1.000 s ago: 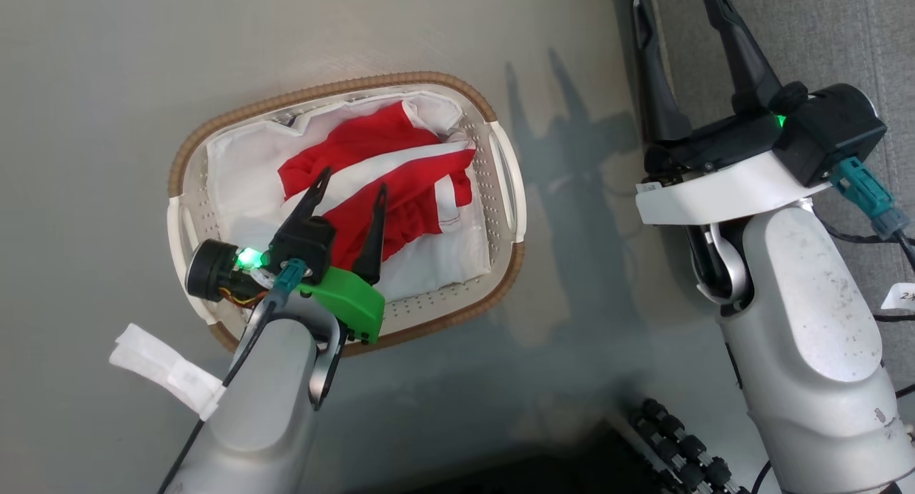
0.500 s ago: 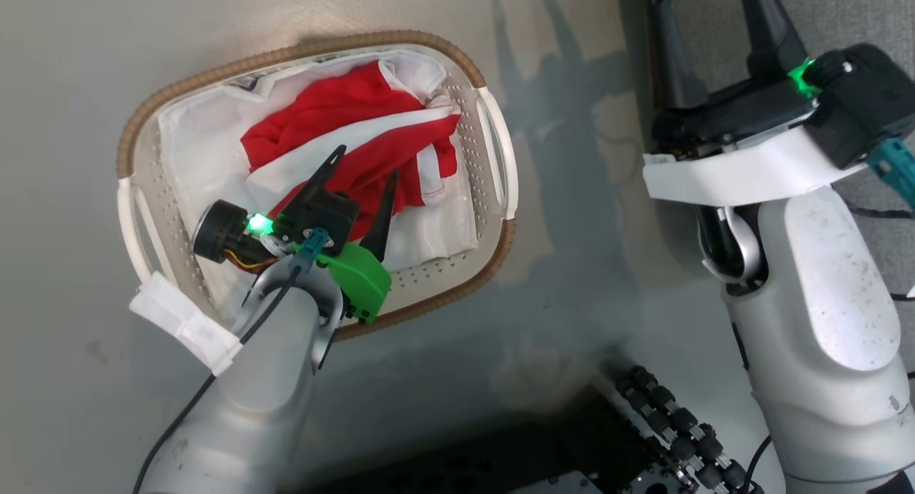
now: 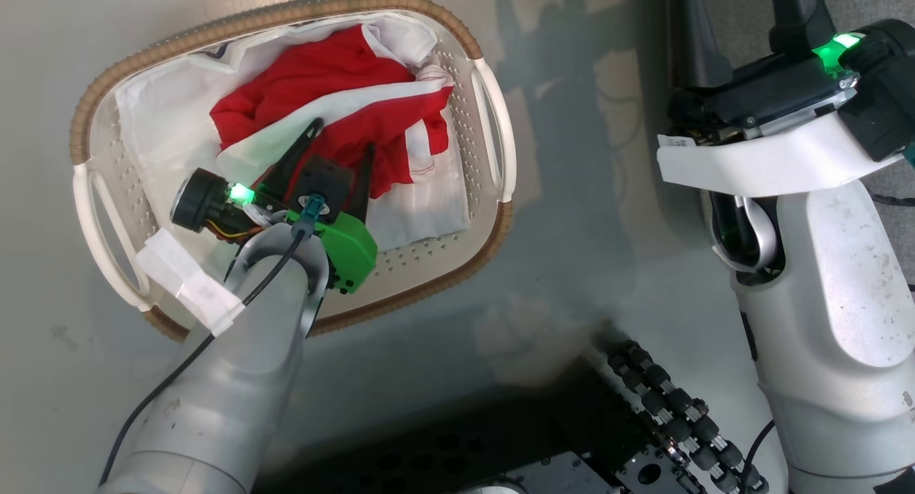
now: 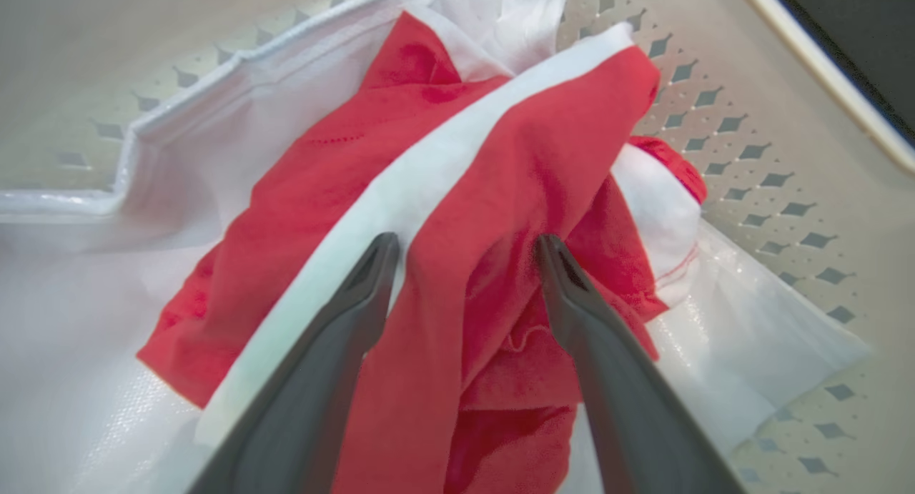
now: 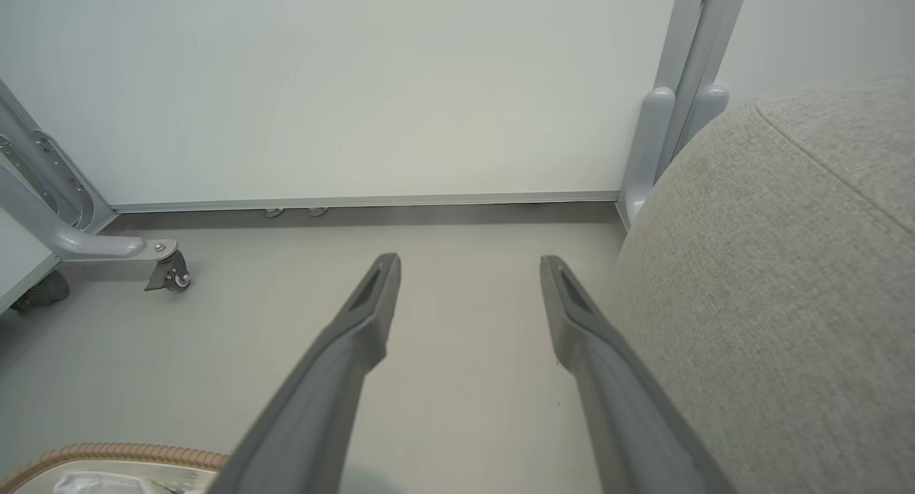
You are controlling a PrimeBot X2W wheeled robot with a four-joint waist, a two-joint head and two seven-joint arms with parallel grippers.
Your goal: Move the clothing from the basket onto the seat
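Head view down on basket (image 3: 422, 265), left wrist close inside (clothing (image 4: 443, 215) shared), right wrist toward wall (image 5: 357, 86)

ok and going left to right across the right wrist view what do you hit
grey metal frame leg → small black caster wheel → open right gripper with two long dark fingers → large grey fabric-upholstered seat cushion

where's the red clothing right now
In the head view's upper left, the clothing lies bunched inside the basket on a white liner, with the open left claw directly over it.
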